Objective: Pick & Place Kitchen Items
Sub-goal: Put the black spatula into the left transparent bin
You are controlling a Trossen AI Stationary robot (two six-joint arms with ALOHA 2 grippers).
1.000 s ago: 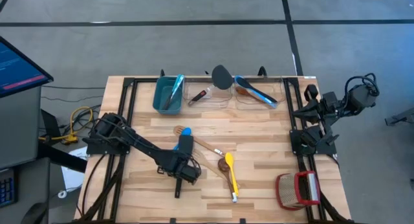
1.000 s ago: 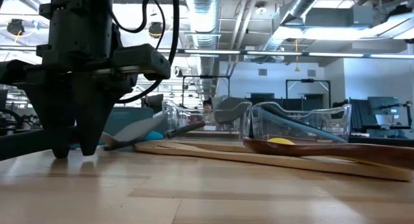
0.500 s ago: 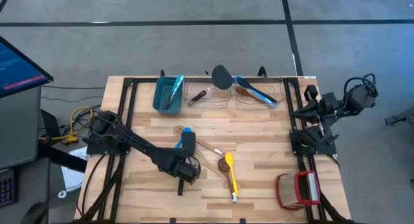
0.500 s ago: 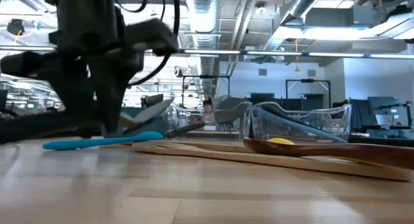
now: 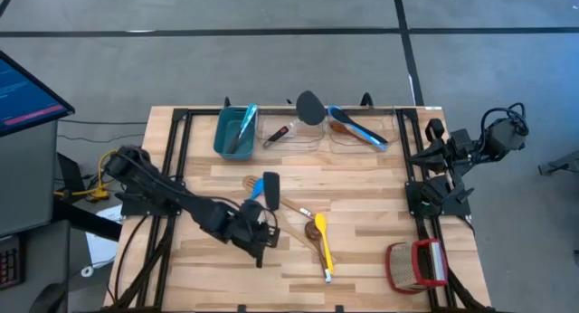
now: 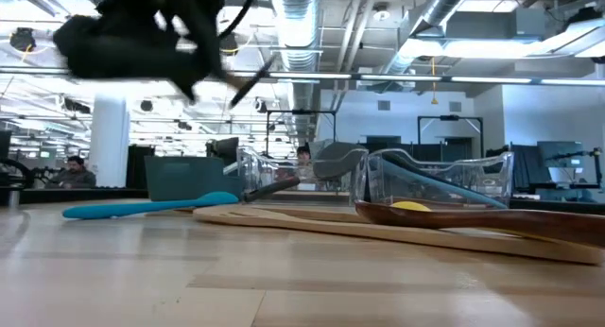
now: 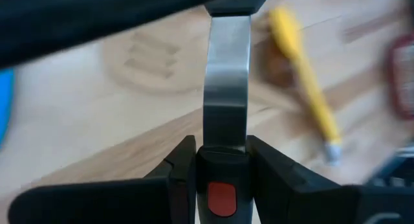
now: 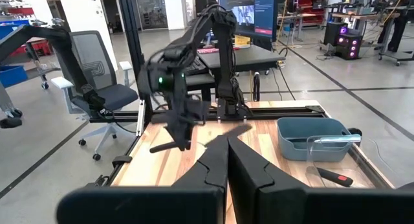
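Open lab floor, grey, around wood table top [image 5: 362,277].

HIGH VIEW
- Puts left gripper [image 5: 260,238] over table centre-front, clenched on black-handled utensil [image 5: 263,255].
- Hides the middle of that utensil under the gripper; broad black head and handle end stick out.
- Shows blue spatula [image 5: 270,186] flat on the table, just beside the gripper.
- Shows yellow spoon [image 5: 323,245] touching brown wooden spoon [image 5: 310,229], near on the right.
- Places teal bin [image 5: 233,132] at the back w/ utensils inside, woven basket [image 5: 416,263] front right.
- Places right arm [image 5: 452,164], waiting, at the table's right edge.

LOW VIEW
- Adds height info: left gripper up off the table, heavily blurred.
- Shows a thin dark shaft slanting out beside it.
- Gives blue spatula full length, flat on the wood, w/ clear containers [image 6: 435,180] behind.

LEFT WRIST VIEW
- Only view w/ close utensil detail: black handle, red patch, flat metal shank.
- Shows handle pinched between both fingers [image 7: 178,169].
- Cuts off the working end behind a dark bar; type cannot be told here.
- Blurs table and yellow spoon below.

RIGHT WRIST VIEW
- Shows right gripper [image 8: 228,153] pressed together, nothing between.
- Shows left arm far off, smeared; held utensil hard to make out.
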